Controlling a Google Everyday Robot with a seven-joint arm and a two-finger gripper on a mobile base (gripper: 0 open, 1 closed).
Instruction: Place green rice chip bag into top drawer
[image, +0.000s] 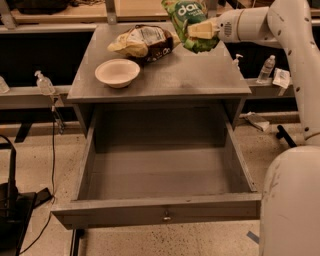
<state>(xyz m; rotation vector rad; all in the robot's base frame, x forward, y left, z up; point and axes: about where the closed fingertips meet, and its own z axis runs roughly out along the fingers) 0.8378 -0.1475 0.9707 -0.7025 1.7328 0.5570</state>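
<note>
We see the fingers (204, 29) squeezed tight on the green rice chip bag (186, 12). The gripper (197, 32) holds the bag up in the air, over the back of the table (200, 80). A brown snack bag (145, 41) and a bowl (117, 73) sit to its left on the table. Down below, the top drawer (160, 214) is pulled wide open

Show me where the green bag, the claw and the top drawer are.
green bag (184, 12), camera view: on its dark logo.
claw (194, 31), camera view: between its fingertips, shut on the bag, top right.
drawer (125, 212), camera view: on its front panel.
</note>
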